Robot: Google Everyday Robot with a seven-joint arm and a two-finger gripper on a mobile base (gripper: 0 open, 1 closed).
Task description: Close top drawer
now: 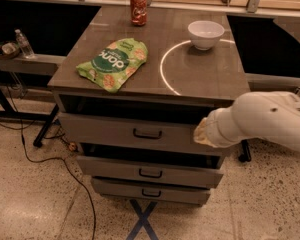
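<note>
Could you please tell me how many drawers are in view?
3: top drawer, ajar, with the gripper at its right end; middle drawer beneath it; bottom drawer lowest.

A speckled terrazzo floor (270, 204) is spreading under the grey cabinet (200, 79), with a blue tape cross (142, 221) lying near its foot and black cables (40, 160) trailing at left. A dark bench (37, 61) is standing at far left, carrying a water bottle (24, 44). The gripper (202, 132) is sitting at the cabinet's near right side.

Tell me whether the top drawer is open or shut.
Open: the wide grey wood-grain top drawer juts out, a dark gap showing under the tabletop. The tool sits at its front's right end.
</note>
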